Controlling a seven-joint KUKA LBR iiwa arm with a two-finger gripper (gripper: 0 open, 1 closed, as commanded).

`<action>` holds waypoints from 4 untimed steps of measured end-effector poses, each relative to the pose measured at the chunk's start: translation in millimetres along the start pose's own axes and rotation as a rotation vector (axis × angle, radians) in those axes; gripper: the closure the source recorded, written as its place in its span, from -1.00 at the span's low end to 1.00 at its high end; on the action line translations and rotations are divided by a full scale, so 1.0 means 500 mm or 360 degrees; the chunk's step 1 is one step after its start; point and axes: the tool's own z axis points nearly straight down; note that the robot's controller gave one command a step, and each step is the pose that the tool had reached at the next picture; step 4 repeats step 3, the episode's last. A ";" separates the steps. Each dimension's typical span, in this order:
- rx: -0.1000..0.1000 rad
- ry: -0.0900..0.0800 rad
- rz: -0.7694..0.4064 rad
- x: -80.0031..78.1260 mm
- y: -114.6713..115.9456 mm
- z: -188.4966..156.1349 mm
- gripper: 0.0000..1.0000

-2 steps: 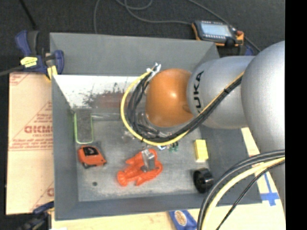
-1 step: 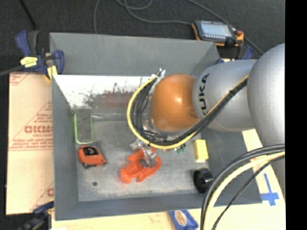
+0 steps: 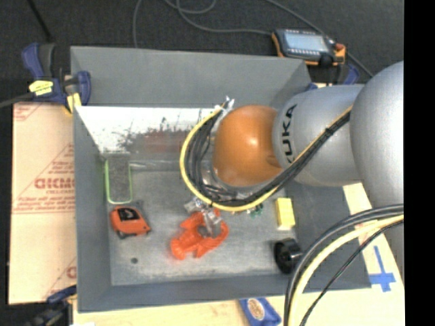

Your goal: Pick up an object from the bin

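Note:
My gripper (image 3: pixel 208 219) is low in the middle of the bin, its fingertips showing under the orange wrist cover. They sit right at the upper part of an orange plastic clamp-like thing (image 3: pixel 194 242) lying on the bin floor near the front. I cannot tell whether the fingers close on it. To the left lies an orange and black tape measure (image 3: pixel 129 222). A yellow block (image 3: pixel 285 212) rests just right of the gripper.
A grey sponge with a green rim (image 3: pixel 118 181) lies at the left wall. A black knob-like thing (image 3: pixel 287 253) sits at the front right corner. A small green bit (image 3: pixel 256 212) shows beside the yellow block. The arm covers the bin's right half.

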 end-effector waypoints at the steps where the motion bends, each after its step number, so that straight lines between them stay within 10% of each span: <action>1: -0.0002 0.0002 0.0002 0.002 0.001 -0.008 1.00; 4: 0.0004 -0.0001 0.0007 -0.001 -0.002 -0.044 1.00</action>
